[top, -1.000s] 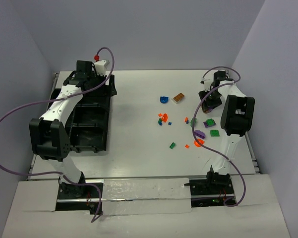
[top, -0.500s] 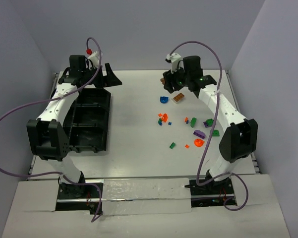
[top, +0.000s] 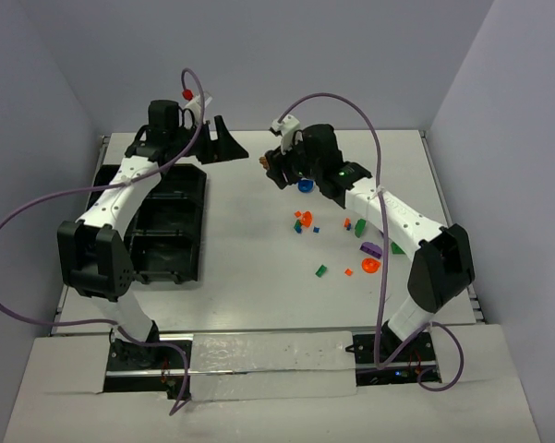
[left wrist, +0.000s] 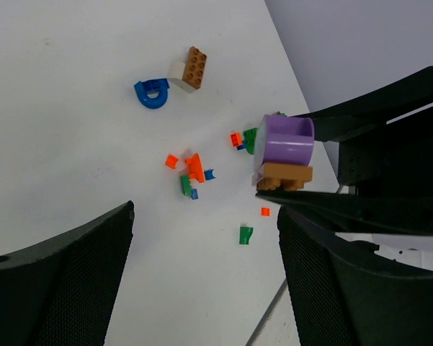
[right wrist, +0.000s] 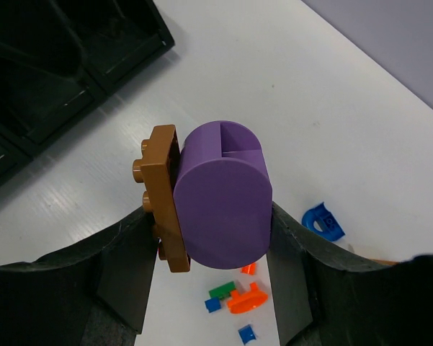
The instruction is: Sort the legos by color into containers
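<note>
My right gripper (top: 273, 167) is shut on a purple rounded lego (right wrist: 223, 194) with a brown plate (right wrist: 166, 200) stuck to its side, held above the table right of the black tray (top: 166, 221). That purple piece also shows in the left wrist view (left wrist: 288, 140). My left gripper (top: 216, 145) is open and empty, just past the tray's far right corner, facing the right gripper; its jaws stand wide apart in the left wrist view (left wrist: 205, 216). Loose legos lie on the table: a blue arch (top: 305, 185), an orange cluster (top: 302, 220), a green brick (top: 321, 270).
More legos lie right of centre: an orange round piece (top: 369, 266), a purple piece (top: 371, 249), a green one (top: 362, 228). A brown-and-white brick (left wrist: 190, 68) lies beside the blue arch (left wrist: 151, 92). The tray's corner shows in the right wrist view (right wrist: 72, 58).
My right gripper swung from the far right of the table leftward toward the tray, carrying the purple and brown piece. My left gripper moved right, off the tray.
</note>
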Robot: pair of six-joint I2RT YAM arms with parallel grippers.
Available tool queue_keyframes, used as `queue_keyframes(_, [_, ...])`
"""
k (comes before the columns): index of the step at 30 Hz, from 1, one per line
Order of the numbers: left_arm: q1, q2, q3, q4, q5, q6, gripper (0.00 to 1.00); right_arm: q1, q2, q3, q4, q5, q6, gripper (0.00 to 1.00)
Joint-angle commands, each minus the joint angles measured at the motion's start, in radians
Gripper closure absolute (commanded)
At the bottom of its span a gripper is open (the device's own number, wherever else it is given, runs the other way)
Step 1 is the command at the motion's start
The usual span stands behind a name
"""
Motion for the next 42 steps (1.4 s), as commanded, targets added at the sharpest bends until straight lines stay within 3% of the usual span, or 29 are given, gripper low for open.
queue_keyframes(1, [-0.025, -0.020, 0.006, 0.061, 0.038, -0.023, 0.15, 0.024, -0.022, 0.018, 0.072, 0.029, 0.018, 1.00])
queue_keyframes(24, [-0.095, 0.065, 0.103, 0.045, 0.161, 0.010, 0.22, 0.069, 0.004, 0.052, 0.080, 0.027, 0.006, 1.00])
queue_keyframes(32, [-0.098, 0.082, 0.112, 0.036, 0.172, 0.007, 0.39, 0.070, -0.010, 0.033, 0.112, 0.052, 0.016, 1.00])
queue_keyframes(40, [-0.098, 0.107, 0.127, -0.005, 0.193, 0.034, 0.47, 0.069, -0.001, 0.047, 0.124, 0.089, 0.038, 1.00])
queue_keyframes(42, [-0.098, 0.112, 0.125, -0.006, 0.198, 0.038, 0.56, 0.070, -0.001, 0.048, 0.123, 0.093, 0.042, 1.00])
